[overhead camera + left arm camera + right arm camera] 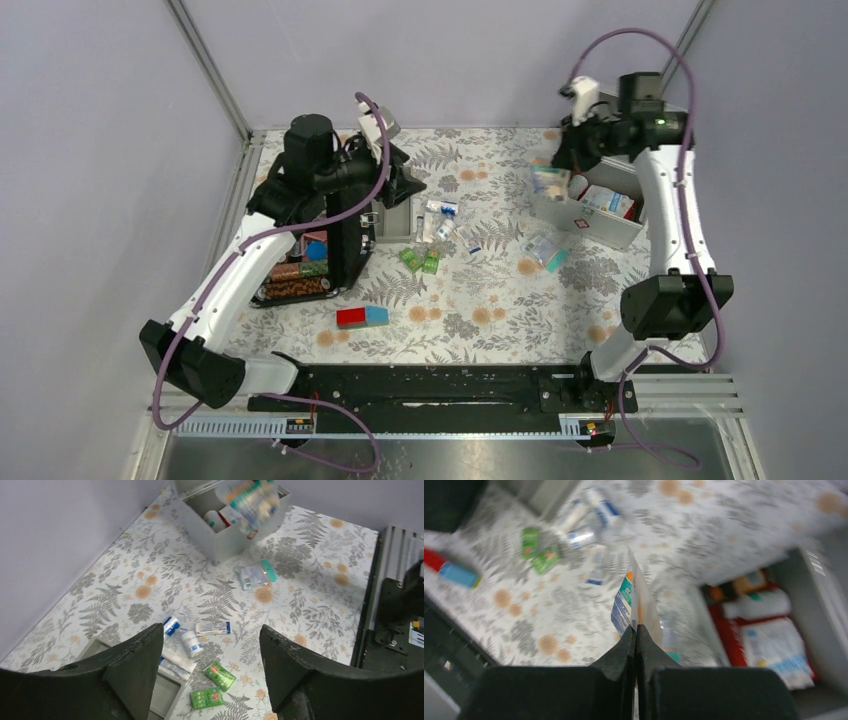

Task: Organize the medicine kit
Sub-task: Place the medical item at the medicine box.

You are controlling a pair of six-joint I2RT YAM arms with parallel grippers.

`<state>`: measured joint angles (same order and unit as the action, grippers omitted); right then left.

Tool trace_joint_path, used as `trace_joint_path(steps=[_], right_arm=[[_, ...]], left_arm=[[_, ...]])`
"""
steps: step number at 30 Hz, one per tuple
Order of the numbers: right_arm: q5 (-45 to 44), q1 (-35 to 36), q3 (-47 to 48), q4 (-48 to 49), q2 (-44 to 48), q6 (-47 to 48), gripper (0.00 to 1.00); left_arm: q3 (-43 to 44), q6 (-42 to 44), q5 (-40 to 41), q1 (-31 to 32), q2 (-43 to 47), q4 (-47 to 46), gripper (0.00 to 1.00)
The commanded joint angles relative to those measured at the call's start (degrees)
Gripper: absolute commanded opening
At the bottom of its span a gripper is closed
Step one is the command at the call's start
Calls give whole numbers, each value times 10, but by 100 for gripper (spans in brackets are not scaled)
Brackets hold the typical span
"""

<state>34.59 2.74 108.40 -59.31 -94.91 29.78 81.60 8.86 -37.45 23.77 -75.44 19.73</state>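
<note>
At the near edge of the floral tablecloth (480, 330) lies a red-and-blue box (362, 317). Beyond it sit two green sachets (420, 261), with a small white bottle (191, 643) and some tubes just past them. A black case (310, 265) with colourful contents stands to the left. The left gripper (210, 630) hangs above this scatter, its fingers spread and holding nothing. A clear packet with a teal edge (545, 250) lies mid-right. At the far right sits the medicine kit (590, 222), a grey box, open, with white packs inside. The right gripper (636, 630), jaws pressed together, pinches a thin clear printed packet (629, 597) in the air at the kit's left edge.
</note>
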Motion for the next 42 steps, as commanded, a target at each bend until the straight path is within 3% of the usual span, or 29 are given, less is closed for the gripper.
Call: trace_joint_path(steps=[1, 5, 14, 29, 34, 42], right_arm=[[-41, -92, 48, 48, -20, -49, 0], [-66, -140, 62, 95, -61, -52, 0], [-129, -180, 132, 97, -186, -48, 0], [-135, -181, 1, 90, -230, -78, 1], [-218, -181, 23, 118, -258, -92, 34], [-240, -181, 46, 132, -218, -132, 49]], left_arm=[[-8, 9, 9, 18, 17, -24, 70], [-7, 7, 15, 18, 13, -23, 70], [1, 27, 30, 17, 5, -8, 70], [-8, 52, 59, 5, 9, 5, 70], [-4, 51, 56, 4, 3, 6, 70], [-6, 51, 57, 4, 3, 7, 70]])
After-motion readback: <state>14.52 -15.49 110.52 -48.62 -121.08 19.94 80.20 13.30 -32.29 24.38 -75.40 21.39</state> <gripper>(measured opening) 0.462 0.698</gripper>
